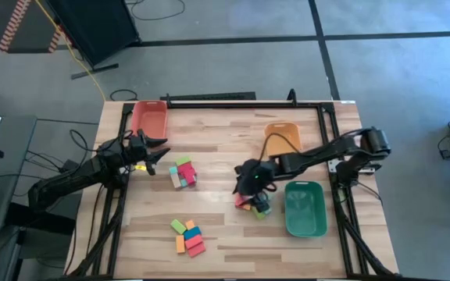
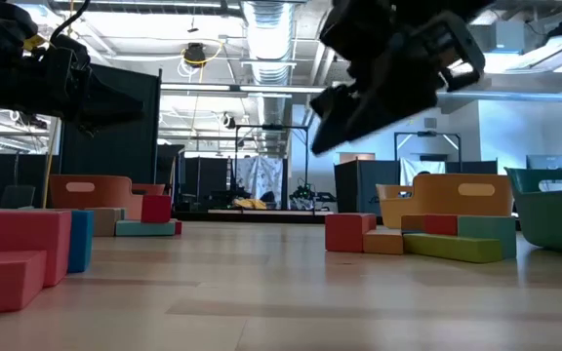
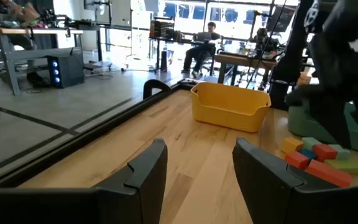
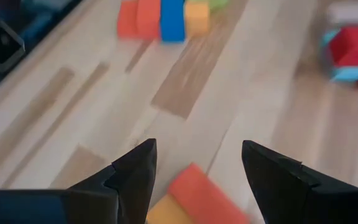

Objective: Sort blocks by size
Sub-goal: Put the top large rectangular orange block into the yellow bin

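Orange and red blocks [image 1: 254,204] sat lower right of centre under the open right tool [image 1: 250,181]. They looked light, rigid; I'd pinch the flat sides. Left tool [image 1: 159,153] hung half-open, empty.

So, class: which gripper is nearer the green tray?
Right. The right gripper hovers over blocks just beside the green tray; the left gripper waits across the table near the red-orange tray.
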Robot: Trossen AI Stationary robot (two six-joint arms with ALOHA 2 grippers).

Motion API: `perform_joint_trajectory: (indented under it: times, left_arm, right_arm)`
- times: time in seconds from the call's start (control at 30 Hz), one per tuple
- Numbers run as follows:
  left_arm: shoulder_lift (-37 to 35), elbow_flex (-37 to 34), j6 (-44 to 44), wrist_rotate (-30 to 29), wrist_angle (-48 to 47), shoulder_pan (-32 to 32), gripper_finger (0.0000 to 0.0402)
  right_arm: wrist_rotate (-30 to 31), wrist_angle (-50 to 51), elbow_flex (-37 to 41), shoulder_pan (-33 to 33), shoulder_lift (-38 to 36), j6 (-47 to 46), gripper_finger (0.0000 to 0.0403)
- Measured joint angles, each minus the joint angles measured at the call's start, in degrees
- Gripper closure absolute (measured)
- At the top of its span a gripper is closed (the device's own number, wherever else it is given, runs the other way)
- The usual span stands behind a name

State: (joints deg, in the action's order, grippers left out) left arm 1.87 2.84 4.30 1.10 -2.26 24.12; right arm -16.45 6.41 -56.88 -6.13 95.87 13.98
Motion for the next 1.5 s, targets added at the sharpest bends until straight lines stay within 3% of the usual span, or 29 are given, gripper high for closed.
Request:
perform_joint_trajectory:
  times: [0.27,0.53,0.73,1.3,1.5]
  left_arm:
    - [0.0,0.0,0.0,0.0,0.0,0.0,0.0228]
    - [0.0,0.0,0.0,0.0,0.0,0.0,0.0228]
    - [0.0,0.0,0.0,0.0,0.0,0.0,0.0228]
    - [0.0,0.0,0.0,0.0,0.0,0.0,0.0228]
    - [0.0,0.0,0.0,0.0,0.0,0.0,0.0228]
  right_arm:
    - [0.1,8.3,-6.4,-1.6,7.3,8.7,0.0139]
    - [5.6,11.6,-7.8,-3.4,9.5,17.8,0.0139]
    - [9.0,13.2,-7.9,-3.1,9.5,19.7,0.0139]
    - [10.2,15.0,-8.1,-0.5,12.0,22.5,0.0141]
    - [10.1,14.8,-8.8,-1.0,12.5,22.5,0.0186]
